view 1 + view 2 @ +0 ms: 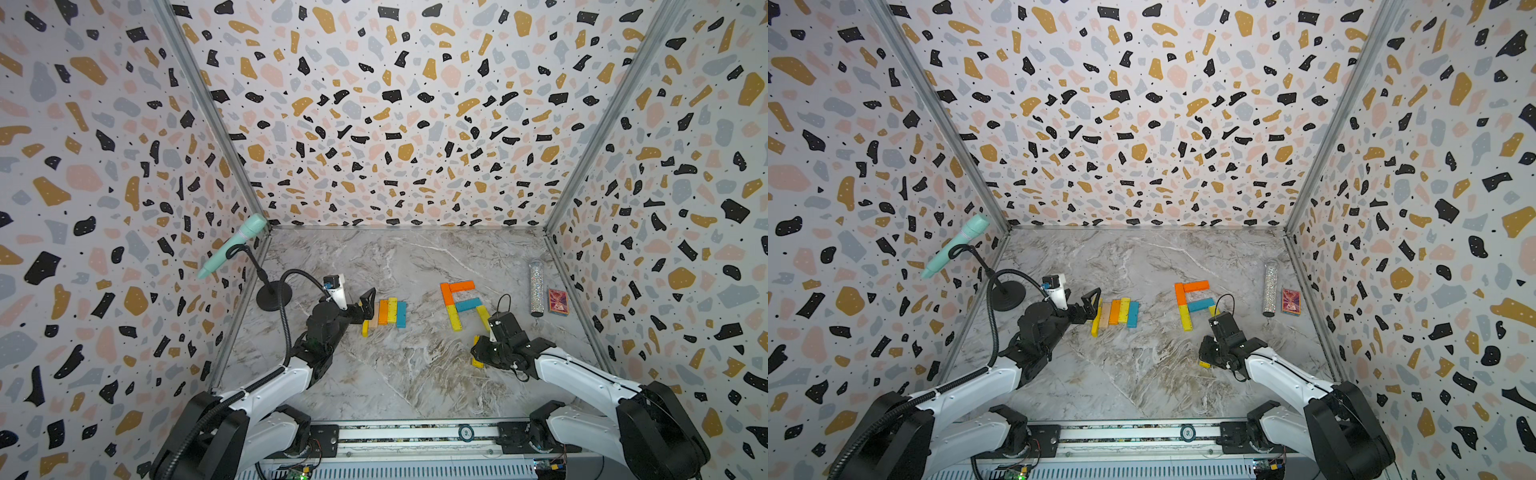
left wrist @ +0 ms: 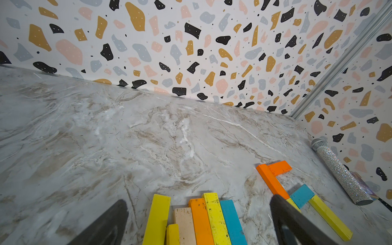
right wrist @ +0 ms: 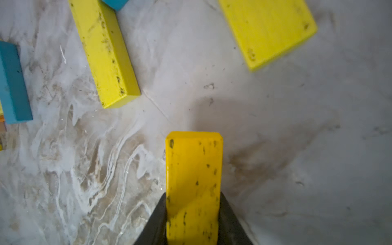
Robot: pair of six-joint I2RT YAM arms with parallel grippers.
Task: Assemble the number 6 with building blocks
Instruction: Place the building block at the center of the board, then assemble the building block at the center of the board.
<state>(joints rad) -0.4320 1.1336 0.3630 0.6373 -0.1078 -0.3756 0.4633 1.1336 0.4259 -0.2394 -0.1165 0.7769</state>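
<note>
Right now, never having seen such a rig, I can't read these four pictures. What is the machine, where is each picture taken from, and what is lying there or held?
Two robot arms work over a marble table. Two pictures look down from overhead; the other two come from a camera on each wrist. The left gripper is open, beside a row of spare blocks. The right gripper holds a yellow block. A half-built figure of orange, blue and yellow blocks lies mid-table; a glittery tube and a red box lie aside.
</note>
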